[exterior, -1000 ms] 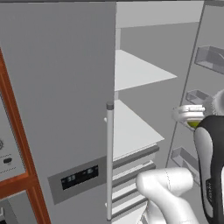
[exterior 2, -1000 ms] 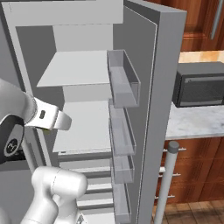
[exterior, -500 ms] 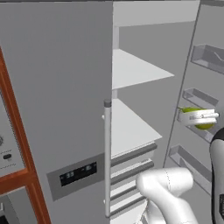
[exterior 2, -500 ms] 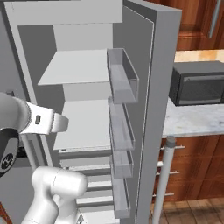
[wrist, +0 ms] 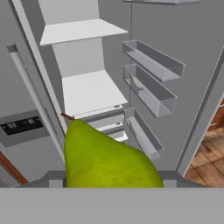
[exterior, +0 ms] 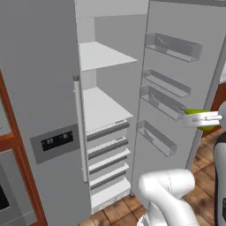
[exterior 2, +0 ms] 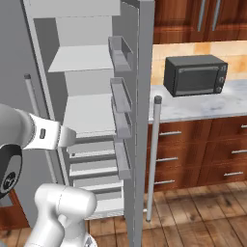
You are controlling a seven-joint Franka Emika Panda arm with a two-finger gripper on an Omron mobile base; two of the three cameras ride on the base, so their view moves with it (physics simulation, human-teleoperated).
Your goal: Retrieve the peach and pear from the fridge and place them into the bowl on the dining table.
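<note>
Claw (exterior: 204, 119) swung right, gripping pear (wrist: 105, 159); fingertips hidden.

Wood floor (exterior 2: 202, 217), dark cabinets (exterior 2: 202, 154), microwave (exterior 2: 195, 75)

A yellow-green pear (wrist: 105, 159) with a thin brown stem. A grey fridge (exterior: 39, 88) with white shelves (exterior: 103, 55) and a dark display panel (exterior: 55, 141). Reddish-brown wood cabinets (exterior 2: 202, 149), a black microwave (exterior 2: 195, 75), and a pale marbled surface (exterior 2: 193, 106).
</note>
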